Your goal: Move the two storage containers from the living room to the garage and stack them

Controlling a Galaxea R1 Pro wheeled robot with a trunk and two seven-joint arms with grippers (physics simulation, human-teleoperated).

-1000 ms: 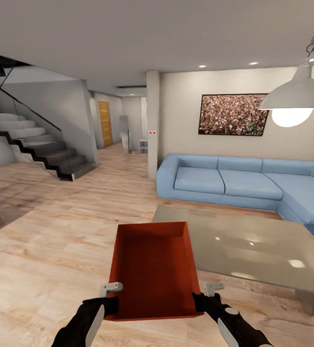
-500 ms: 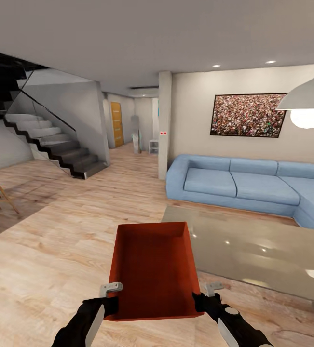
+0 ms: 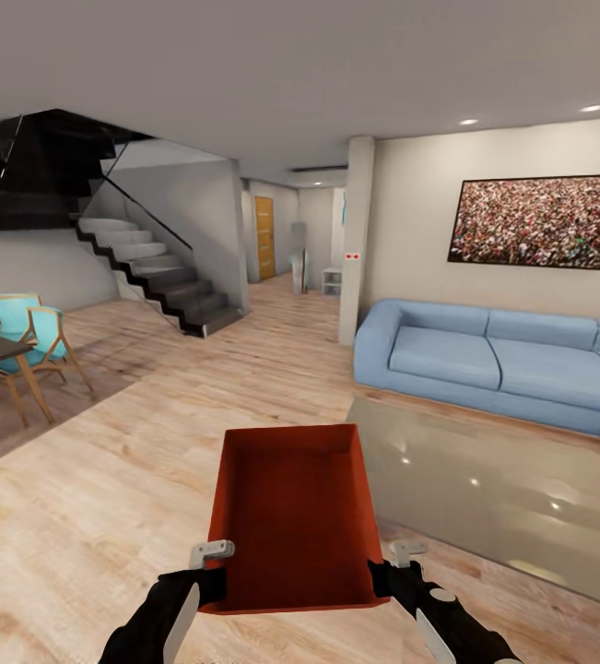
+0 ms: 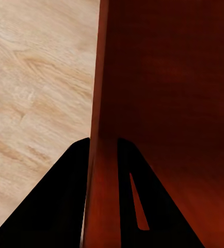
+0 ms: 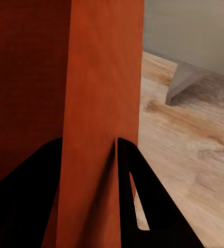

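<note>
In the head view, an orange-red storage container is being carried out in front of the robot, above the light wood plank floor of the living room, its open top facing up and its inside bare. The left claw is gripping the container's near left wall and the right claw is gripping its near right wall. A grey glass coffee table is standing just to the right of the container, with a light-blue sofa behind it and a framed crowd picture hanging on the wall above. A staircase is rising at the left, beyond turquoise chairs. In the left wrist view, the left claw is clamping the container wall between its two dark fingers, over the planks. In the right wrist view, the right claw is likewise pinching the container wall, with a coffee table leg showing beyond.
</note>
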